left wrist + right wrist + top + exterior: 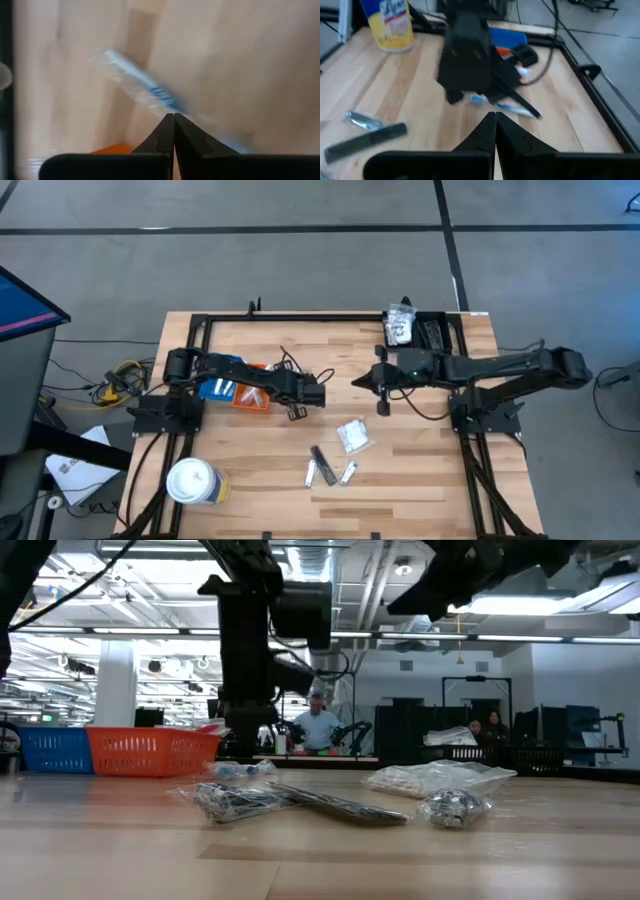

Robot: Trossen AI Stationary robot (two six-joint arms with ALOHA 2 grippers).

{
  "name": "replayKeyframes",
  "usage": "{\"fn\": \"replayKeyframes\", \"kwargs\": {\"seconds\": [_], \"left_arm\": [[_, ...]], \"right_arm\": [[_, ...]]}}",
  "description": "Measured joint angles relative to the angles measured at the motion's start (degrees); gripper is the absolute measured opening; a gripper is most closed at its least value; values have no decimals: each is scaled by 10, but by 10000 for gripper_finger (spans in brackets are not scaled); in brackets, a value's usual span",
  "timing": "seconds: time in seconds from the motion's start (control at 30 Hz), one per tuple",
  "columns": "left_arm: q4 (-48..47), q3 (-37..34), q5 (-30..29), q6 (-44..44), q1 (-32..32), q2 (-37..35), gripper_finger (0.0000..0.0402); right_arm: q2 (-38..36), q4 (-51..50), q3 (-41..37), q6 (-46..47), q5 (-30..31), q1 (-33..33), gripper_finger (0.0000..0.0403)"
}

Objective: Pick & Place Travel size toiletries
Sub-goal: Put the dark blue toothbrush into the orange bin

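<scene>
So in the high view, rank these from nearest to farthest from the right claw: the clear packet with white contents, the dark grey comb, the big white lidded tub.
1. The clear packet, just below the right claw, mid-table.
2. The dark grey comb, further toward the near edge, left of the packet.
3. The white lidded tub, far off at the table's near-left corner.
</scene>
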Motion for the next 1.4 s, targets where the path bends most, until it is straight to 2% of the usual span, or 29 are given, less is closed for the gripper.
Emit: {"fn": "replayKeyframes", "kwargs": {"seconds": [0.1, 0.2, 0.37, 0.53, 0.7, 0.8, 0.9, 1.03, 1.2, 1.4], "left_arm": [[-11, 1, -33, -2, 1, 3, 0], [-14, -5, -41, -20, 3, -4, 0], [-11, -24, 31, -61, 28, -2, 0], [1, -51, 49, -64, 40, -1, 0], [70, -58, 89, -11, 40, -2, 0], [149, -51, 106, 22, 31, -1, 0], [158, -45, 97, 25, 24, -5, 0], [155, -43, 56, 2, 17, -36, 0], [155, -58, 53, -81, 15, -95, 0], [153, -108, 62, -147, -2, -171, 0]], "right_arm": [[4, 4, 1, -2, 0, 3, 1], [21, 22, 2, -4, 0, 2, 1], [61, 55, 2, -6, 0, 1, 1], [80, 63, 0, -6, 0, 2, 1], [77, 63, 1, -5, 0, -3, 1], [77, 45, 1, -6, 0, -7, 4], [78, 14, 1, -6, 0, -7, 11], [78, -19, 1, -4, 0, -10, 28], [78, -21, 1, 65, 26, -35, 64], [79, 1, 1, 116, 31, -59, 148]]}}
